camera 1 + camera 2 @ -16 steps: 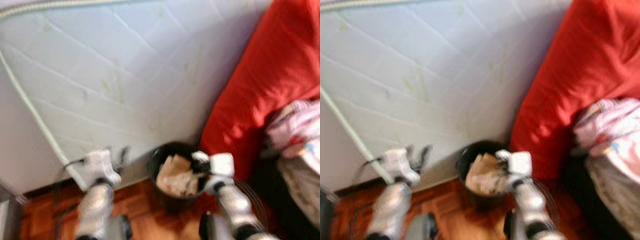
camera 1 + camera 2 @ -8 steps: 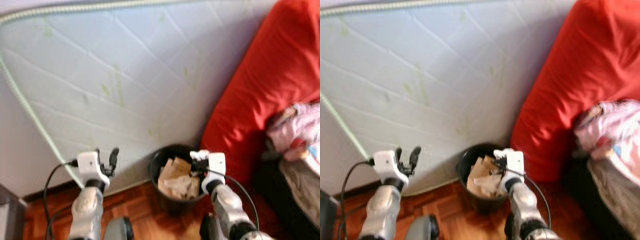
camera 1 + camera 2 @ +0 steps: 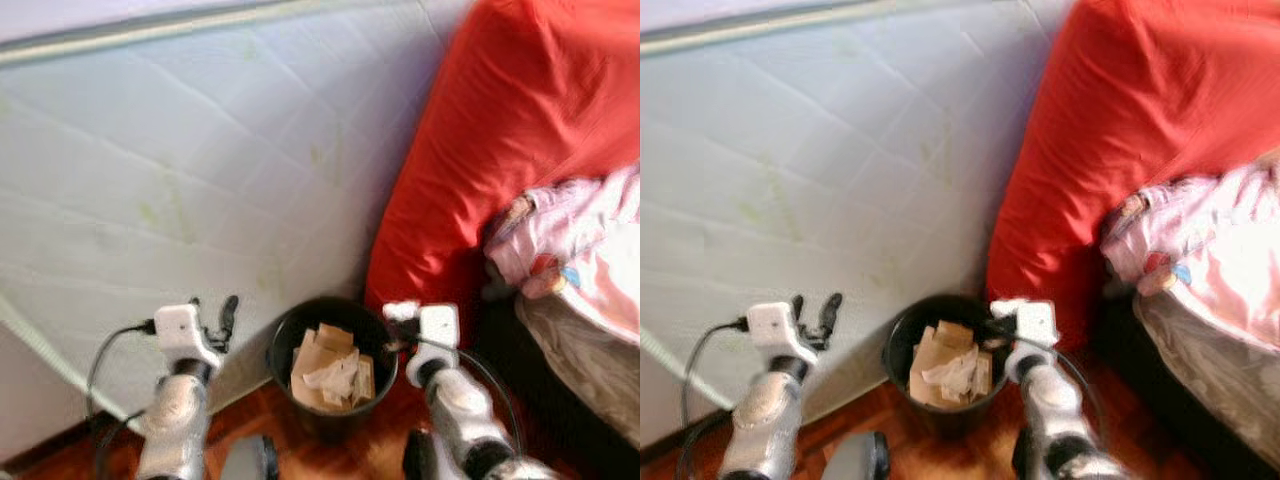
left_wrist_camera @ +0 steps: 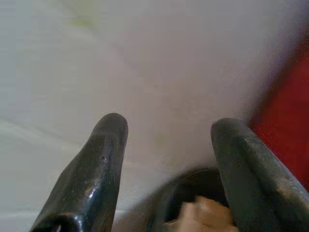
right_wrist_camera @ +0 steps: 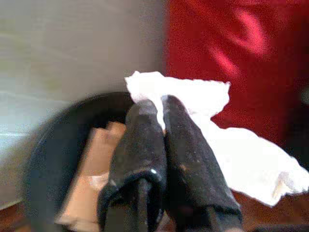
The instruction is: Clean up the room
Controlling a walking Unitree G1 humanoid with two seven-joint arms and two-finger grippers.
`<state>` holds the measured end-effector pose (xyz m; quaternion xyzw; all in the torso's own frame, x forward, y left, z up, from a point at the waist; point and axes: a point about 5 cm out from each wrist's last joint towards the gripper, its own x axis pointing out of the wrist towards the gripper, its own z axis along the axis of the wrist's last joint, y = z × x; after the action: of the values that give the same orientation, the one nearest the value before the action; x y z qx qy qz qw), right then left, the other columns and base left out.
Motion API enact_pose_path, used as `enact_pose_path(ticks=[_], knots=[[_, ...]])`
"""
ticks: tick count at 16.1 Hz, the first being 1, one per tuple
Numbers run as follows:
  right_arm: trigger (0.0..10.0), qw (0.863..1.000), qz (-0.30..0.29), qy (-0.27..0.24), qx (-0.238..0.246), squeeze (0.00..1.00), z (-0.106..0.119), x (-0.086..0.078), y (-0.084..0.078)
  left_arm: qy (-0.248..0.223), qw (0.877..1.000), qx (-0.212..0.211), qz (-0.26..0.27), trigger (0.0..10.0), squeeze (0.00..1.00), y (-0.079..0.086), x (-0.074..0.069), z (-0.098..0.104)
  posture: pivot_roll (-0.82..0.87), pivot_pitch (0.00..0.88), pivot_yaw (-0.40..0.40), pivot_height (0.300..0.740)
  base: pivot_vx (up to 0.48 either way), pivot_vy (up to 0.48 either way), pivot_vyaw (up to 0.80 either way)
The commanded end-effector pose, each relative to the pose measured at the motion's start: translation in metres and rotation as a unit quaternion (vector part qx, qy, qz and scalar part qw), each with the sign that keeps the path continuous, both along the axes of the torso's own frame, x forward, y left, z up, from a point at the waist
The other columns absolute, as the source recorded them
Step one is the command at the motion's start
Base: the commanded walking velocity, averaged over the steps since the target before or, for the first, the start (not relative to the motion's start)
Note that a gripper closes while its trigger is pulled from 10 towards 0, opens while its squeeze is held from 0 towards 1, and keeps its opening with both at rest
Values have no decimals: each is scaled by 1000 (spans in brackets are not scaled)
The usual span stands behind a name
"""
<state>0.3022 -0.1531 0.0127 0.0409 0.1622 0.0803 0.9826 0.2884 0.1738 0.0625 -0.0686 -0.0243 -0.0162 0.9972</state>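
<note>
R gripper pinched shut on white tissue, at rim of black bin. L gripper open, empty. Camera shifted vs 0.5 s ago; gripper hasn't let go, so tissue not yet binned.

I'm looking down and forward from the head's stereo pair, both eyes sharing the black bin standing against the pale mattress beside the red cushion. Each wrist camera is looking along its own fingers at close range, and both are catching that bin's rim.
</note>
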Motion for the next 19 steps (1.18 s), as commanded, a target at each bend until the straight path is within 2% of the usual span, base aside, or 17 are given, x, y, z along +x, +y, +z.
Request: enact_pose_path(ticks=[1,4,18,19], knots=[[10000,1000,8,-2,9,0,1,2,9,3,1000,4,11,10000,0,9,-1,0,119,0,-1,533,368,0,0],[10000,999,37,-2,3,0,2,2,15,2,1000,3,13,10000,0,10,-1,1,123,0,-4,533,366,0,0],[10000,999,46,8,5,0,3,5,19,9,1000,7,8,10000,0,8,-4,-1,132,0,-11,533,421,-18,0],[10000,999,51,12,5,0,2,4,20,10,1000,7,10,10000,0,8,-5,-1,134,0,-10,533,0,0,0]])
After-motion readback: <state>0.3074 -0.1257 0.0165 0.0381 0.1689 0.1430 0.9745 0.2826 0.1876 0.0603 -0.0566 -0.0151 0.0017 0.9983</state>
